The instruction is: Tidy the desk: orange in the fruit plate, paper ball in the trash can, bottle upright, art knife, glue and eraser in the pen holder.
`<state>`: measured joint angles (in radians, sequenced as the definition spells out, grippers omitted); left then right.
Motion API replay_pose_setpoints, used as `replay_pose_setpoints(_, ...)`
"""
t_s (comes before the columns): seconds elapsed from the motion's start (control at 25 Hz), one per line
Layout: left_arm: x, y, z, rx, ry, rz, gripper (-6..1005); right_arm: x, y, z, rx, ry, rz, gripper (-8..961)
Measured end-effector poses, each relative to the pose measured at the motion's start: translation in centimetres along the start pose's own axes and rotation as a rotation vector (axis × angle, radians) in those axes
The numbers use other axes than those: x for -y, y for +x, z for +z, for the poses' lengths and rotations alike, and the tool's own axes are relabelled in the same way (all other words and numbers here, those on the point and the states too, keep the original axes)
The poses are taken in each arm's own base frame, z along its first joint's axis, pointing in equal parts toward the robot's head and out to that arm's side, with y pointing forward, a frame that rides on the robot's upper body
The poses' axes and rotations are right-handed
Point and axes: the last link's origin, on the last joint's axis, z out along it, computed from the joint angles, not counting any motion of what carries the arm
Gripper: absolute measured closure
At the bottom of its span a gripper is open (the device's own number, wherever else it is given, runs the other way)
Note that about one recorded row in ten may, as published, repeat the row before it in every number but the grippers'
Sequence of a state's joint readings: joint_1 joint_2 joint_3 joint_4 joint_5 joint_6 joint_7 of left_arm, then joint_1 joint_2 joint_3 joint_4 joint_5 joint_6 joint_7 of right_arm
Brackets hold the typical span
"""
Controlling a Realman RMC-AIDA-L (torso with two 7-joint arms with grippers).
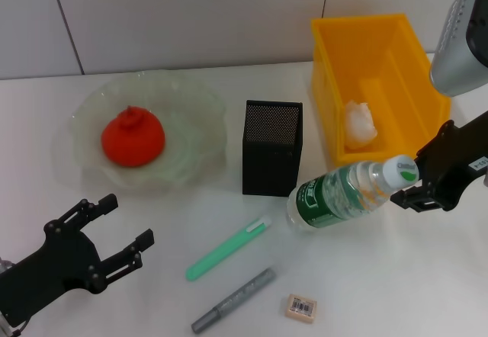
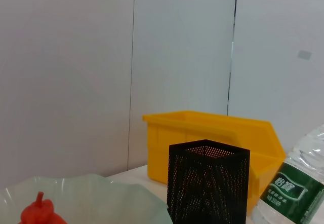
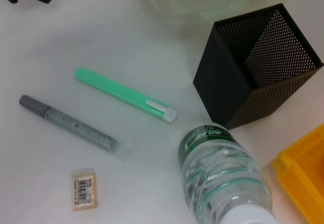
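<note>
Black and boxy, the right gripper (image 1: pixel 406 187) pinches the white cap end of the bottle (image 1: pixel 347 194), at the right of the tabletop (image 1: pixel 396 276). That clear bottle with its green label is tilted: its base rests low near the foot of the pen holder (image 1: pixel 271 148), and its long axis climbs rightward to the held cap, so standing it up looks like a matter of swinging the cap up and over the base. Just behind the gripper sits the yellow trash can (image 1: pixel 381 70), with the paper ball (image 1: pixel 360 123) already inside; its near wall seems the closest thing to avoid. In front of the bottle lie a green pen-shaped tool (image 1: pixel 227 248), a grey marker-like stick (image 1: pixel 232 300) and the eraser (image 1: pixel 301 307), all flat and apart from each other, with bare surface to their right. Farther left, the orange (image 1: pixel 133 138) rests in the fruit plate (image 1: pixel 191 101). The left gripper (image 1: pixel 126 230) hovers at the near left corner, fingers spread and empty, well apart from the bottle, though nearer to the green tool.
</note>
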<state>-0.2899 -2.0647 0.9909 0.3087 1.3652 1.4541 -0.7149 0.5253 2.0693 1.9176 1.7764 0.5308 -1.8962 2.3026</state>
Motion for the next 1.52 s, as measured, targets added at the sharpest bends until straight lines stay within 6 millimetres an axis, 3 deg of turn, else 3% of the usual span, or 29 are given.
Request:
replay_pose_setpoints(0.4, 0.0, 0.0, 0.0, 0.000, 0.000, 0.000, 172, 0.1, -0.2, 0.0, 0.007, 0.010, -0.001, 702)
replay_pose_setpoints(0.56, 0.0, 0.0, 0.0, 0.000, 0.000, -0.001, 172, 0.2, -0.4, -0.1, 0.012, 0.013, -0.005, 916)
replay_pose_setpoints(0.76, -0.1, -0.1, -0.1, 0.000, 0.000, -0.004, 172, 0.3, -0.6, 0.1, 0.015, 0.014, -0.008, 954)
replay_pose_setpoints(1.52, -0.1, -0.1, -0.2, 0.001, 0.004, -0.002, 172, 0.5, -2.1, 0.0, 0.027, 0.016, -0.042, 947)
